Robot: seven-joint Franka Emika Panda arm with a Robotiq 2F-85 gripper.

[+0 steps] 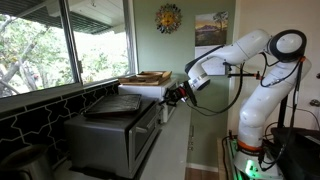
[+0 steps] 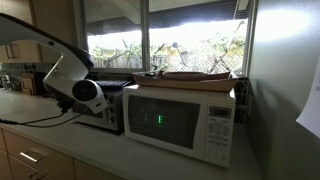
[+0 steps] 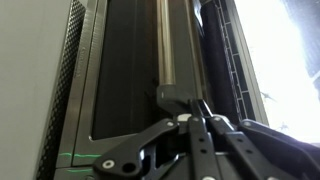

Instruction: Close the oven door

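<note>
The oven (image 1: 108,138) sat on the counter (image 2: 60,142) below the window (image 1: 60,35), with a flat dark tray (image 1: 112,105) lying on its top. The oven door (image 1: 148,130) stood upright or very nearly so against the oven's front; no view showed whether it was fully seated. In the wrist view the door's dark glass (image 3: 125,70) and its long metal handle (image 3: 175,45) filled the picture. The gripper (image 3: 190,108) was right at the handle, its fingers drawn together with nothing between them, though actual contact could not be made out. In an exterior view the gripper (image 1: 178,94) was at the upper edge of the door. The white microwave (image 2: 180,122) stood just beside the oven, with a wooden tray (image 2: 195,75) on top, close to the arm's (image 1: 240,50) reach. From the microwave's side, the wrist (image 2: 85,92) hid most of the oven front. A sunflower ornament (image 1: 168,18) and a wall calendar (image 1: 211,28) hung on the far wall.
</note>
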